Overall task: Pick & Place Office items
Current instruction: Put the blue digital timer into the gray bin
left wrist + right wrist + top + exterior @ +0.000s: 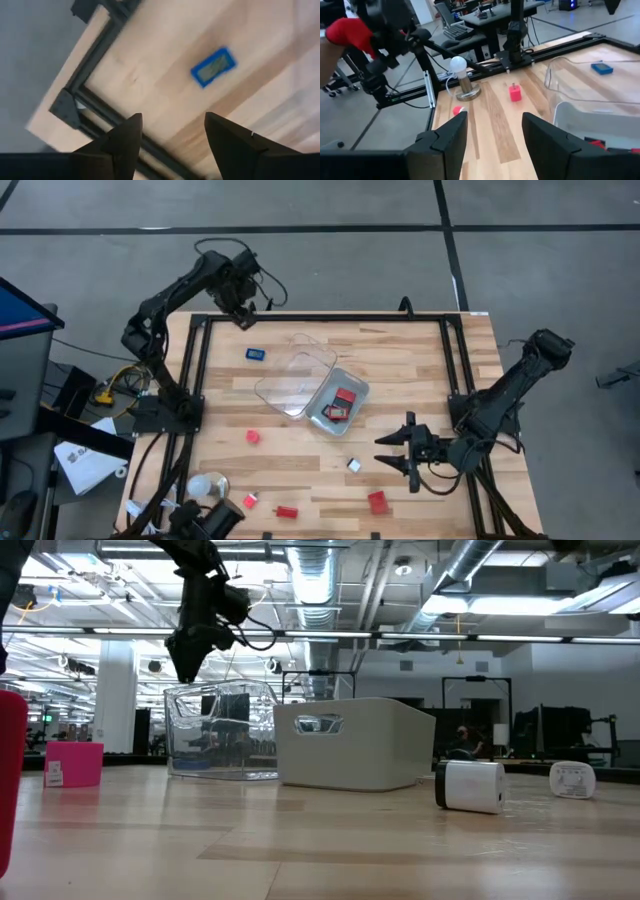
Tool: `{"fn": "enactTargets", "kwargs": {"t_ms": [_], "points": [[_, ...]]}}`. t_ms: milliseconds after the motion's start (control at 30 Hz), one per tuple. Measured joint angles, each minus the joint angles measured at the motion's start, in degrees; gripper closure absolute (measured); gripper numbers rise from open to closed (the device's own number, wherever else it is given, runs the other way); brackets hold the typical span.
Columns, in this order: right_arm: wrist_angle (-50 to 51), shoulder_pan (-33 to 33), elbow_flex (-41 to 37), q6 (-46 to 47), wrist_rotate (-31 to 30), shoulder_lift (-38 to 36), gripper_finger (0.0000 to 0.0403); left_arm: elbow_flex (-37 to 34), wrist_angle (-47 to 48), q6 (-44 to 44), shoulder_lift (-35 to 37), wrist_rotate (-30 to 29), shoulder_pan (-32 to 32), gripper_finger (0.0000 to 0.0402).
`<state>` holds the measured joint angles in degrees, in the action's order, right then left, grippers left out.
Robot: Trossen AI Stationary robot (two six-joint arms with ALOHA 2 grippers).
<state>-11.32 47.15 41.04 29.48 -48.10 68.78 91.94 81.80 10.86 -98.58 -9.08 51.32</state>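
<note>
My left gripper [243,315] [172,120] hangs open above the table's far left corner, apart from a small blue item [256,354] [213,66] that lies flat on the wood. My right gripper [383,452] [492,117] is open near the right edge, pointing toward the table's left. A red cube [253,436] [515,92], a small white piece [353,465] and red pieces [250,500] [287,511] [377,501] lie scattered on the near half. More red and black items [342,404] lie in one tray.
Two trays sit mid-table, side by side: one [295,375] shows nothing in it, the other [358,390] holds items. A round whitish object with a cord [207,485] [458,65] stands near the left near corner. Black frame rails [195,370] border the table. A person's hand [347,32] shows beyond it.
</note>
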Motion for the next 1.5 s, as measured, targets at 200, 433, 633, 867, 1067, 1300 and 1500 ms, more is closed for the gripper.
{"fn": "enactTargets", "kwargs": {"t_ms": [200, 433, 633, 867, 1067, 1300, 1500], "points": [[-1.3, 2.2, 0.0, 0.6, -3.5, 0.0, 0.0221, -11.1, -4.0, 5.6, 0.7, -8.8, -5.9, 0.0185], [-1.9, 2.8, 0.0, 0.6, -4.9, 0.0, 0.0221, -20.5, -9.5, 11.4, 0.7, -13.6, -10.8, 0.0159], [-2.6, 2.8, 0.0, 0.5, -4.8, 0.0, 0.0221, -23.8, -16.8, 19.0, 0.7, -12.3, -14.3, 0.0131], [-2.6, 3.5, 0.0, 0.1, -4.6, 0.0, 0.0221, -24.2, -21.0, 21.6, -0.2, -8.2, -15.3, 0.0115], [-2.6, 4.7, 0.0, 0.1, -4.6, -0.1, 0.0221, -24.2, -20.4, 20.5, -3.6, -6.6, -15.7, 0.0114], [-2.9, 6.2, 0.0, 0.4, -6.3, -0.1, 0.0221, -24.2, -22.7, 23.3, -8.5, -6.6, -15.3, 0.0114], [-2.9, 6.1, 0.0, 0.5, -6.4, -0.1, 0.0221, -24.2, -26.6, 26.8, -9.5, -6.0, -15.2, 0.0114]]}}
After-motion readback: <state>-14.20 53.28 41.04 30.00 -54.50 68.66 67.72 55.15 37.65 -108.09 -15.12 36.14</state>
